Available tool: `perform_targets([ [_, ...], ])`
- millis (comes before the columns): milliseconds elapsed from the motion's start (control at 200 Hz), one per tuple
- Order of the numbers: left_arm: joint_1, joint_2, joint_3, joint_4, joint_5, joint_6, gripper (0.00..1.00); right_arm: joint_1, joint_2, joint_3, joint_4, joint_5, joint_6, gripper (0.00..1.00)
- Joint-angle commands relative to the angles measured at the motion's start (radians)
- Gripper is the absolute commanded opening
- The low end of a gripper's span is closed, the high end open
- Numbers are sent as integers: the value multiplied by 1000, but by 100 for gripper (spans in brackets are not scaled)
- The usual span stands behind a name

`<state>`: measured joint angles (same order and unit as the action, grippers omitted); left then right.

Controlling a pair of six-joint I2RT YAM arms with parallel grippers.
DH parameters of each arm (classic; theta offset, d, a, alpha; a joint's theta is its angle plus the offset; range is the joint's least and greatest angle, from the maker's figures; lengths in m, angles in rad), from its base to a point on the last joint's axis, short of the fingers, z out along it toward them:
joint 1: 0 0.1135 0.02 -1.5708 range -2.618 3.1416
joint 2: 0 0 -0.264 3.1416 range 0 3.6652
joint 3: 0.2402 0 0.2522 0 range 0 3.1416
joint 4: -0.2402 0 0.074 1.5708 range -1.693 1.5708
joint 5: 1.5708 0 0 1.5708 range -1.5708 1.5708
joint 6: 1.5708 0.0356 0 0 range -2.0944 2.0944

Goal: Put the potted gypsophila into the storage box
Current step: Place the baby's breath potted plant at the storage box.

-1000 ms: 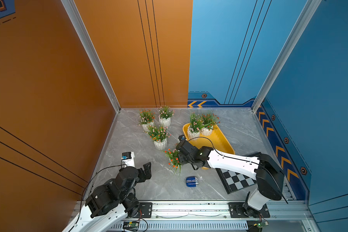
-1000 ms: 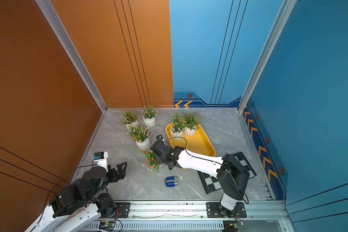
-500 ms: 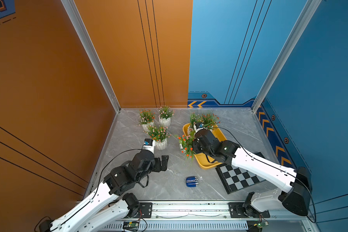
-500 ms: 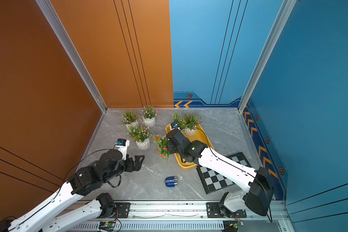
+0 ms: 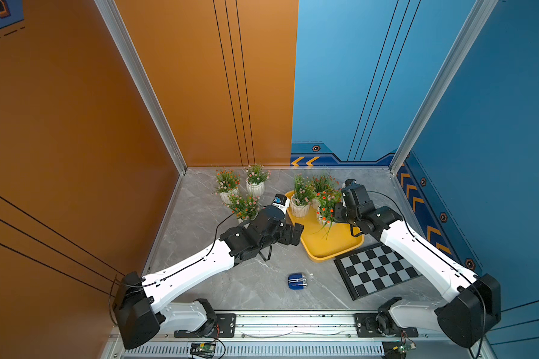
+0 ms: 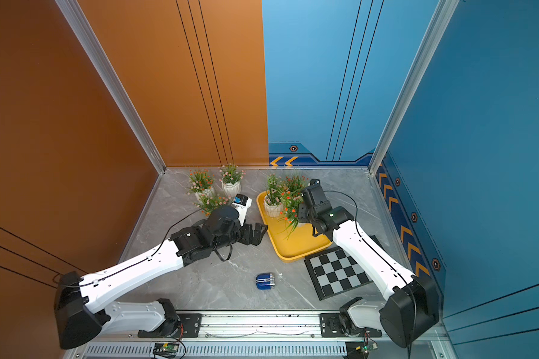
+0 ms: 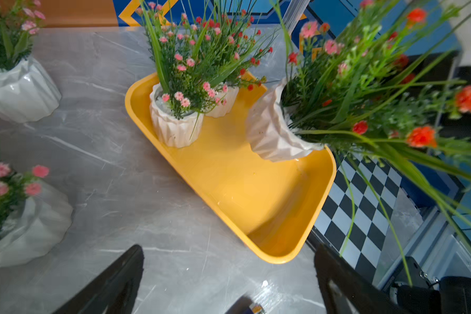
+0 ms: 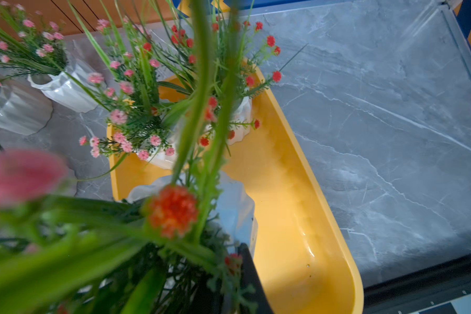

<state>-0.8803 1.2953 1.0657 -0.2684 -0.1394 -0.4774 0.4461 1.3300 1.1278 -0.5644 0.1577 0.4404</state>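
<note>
The white ribbed pot of orange-red gypsophila [image 7: 272, 130] hangs tilted over the middle of the shallow yellow plastic storage box [image 5: 319, 257], held in my closed right gripper [image 5: 338, 214]. Its long axis slants from the base, low over the box floor, up to a mouth leaning toward my right wrist. Whether the base touches, I cannot tell. Just beyond it, 2 more white flower pots [image 5: 300, 209] crowd the box's far end; the near half shows bare yellow floor. My left gripper [image 5: 294, 233] hovers wide open and empty beside the box's left rim. Farther left, 3 white pots of pink flowers [image 5: 255, 187] stand on the grey marble tabletop [image 5: 262, 295]. A black-and-grey checkered board [image 5: 377, 270] lies just beside the box's near corner, with a small blue ribbed object [image 5: 297, 281] nearby.
</note>
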Motion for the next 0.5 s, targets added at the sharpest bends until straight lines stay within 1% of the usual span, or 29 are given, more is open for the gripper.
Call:
perform_targets([
  [0, -3, 41, 43, 64, 18, 20, 99, -65, 60, -17, 75, -73, -20, 5],
  [100, 5, 65, 53, 69, 17, 14, 99, -117, 116, -33, 138, -129, -15, 5],
  [225, 14, 79, 50, 112, 22, 15, 98, -139, 181, -12, 169, -135, -30, 5],
  [330, 31, 111, 43, 139, 54, 11, 99, -155, 238, 16, 185, -150, -41, 5],
  [405, 33, 135, 48, 137, 33, -1, 99, -168, 276, 35, 196, -161, -45, 5],
  [495, 38, 153, 46, 152, 36, -14, 99, -181, 314, 54, 207, -165, -41, 5],
])
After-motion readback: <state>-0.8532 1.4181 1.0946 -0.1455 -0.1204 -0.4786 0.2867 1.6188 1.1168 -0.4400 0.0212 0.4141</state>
